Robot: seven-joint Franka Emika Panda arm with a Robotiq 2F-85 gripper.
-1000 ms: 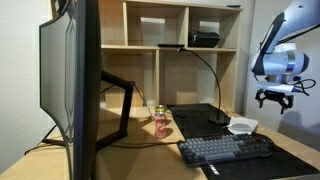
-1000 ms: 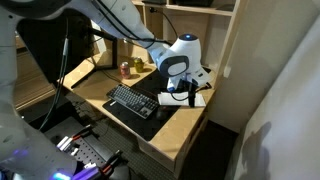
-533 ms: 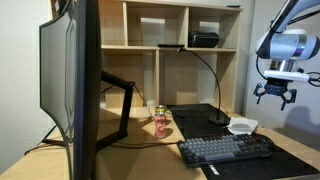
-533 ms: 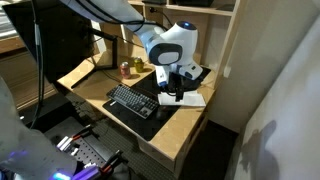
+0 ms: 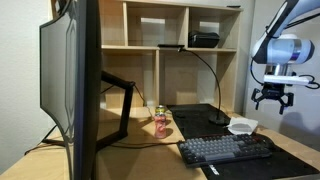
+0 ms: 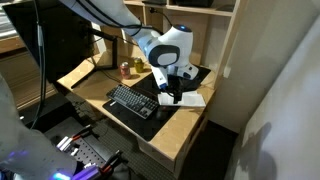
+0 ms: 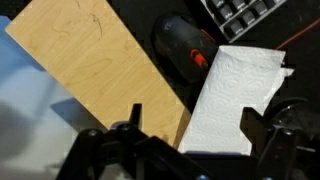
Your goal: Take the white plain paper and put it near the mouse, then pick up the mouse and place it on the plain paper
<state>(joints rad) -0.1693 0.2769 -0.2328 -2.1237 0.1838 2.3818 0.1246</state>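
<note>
The white plain paper lies flat on the wooden desk, partly on the dark mat, and is embossed. It also shows in both exterior views (image 5: 241, 126) (image 6: 192, 99). The black mouse (image 7: 183, 48), with an orange-red wheel, sits right beside the paper's edge and touches or slightly overlaps it. My gripper (image 7: 195, 125) hangs open and empty above the paper, one finger over the wood and one over the paper's far side. It shows in both exterior views (image 5: 272, 98) (image 6: 172, 93), well above the desk.
The dark keyboard (image 5: 225, 150) (image 6: 133, 101) lies next to the paper and shows as a corner in the wrist view (image 7: 245, 12). A drink can (image 5: 159, 122), a desk lamp base (image 5: 218, 119) and a large monitor (image 5: 70, 90) stand on the desk. The desk edge is close by the paper.
My gripper has shifted slightly sideways and risen a little above the paper. It stays open and empty. Paper and mouse have not moved.
</note>
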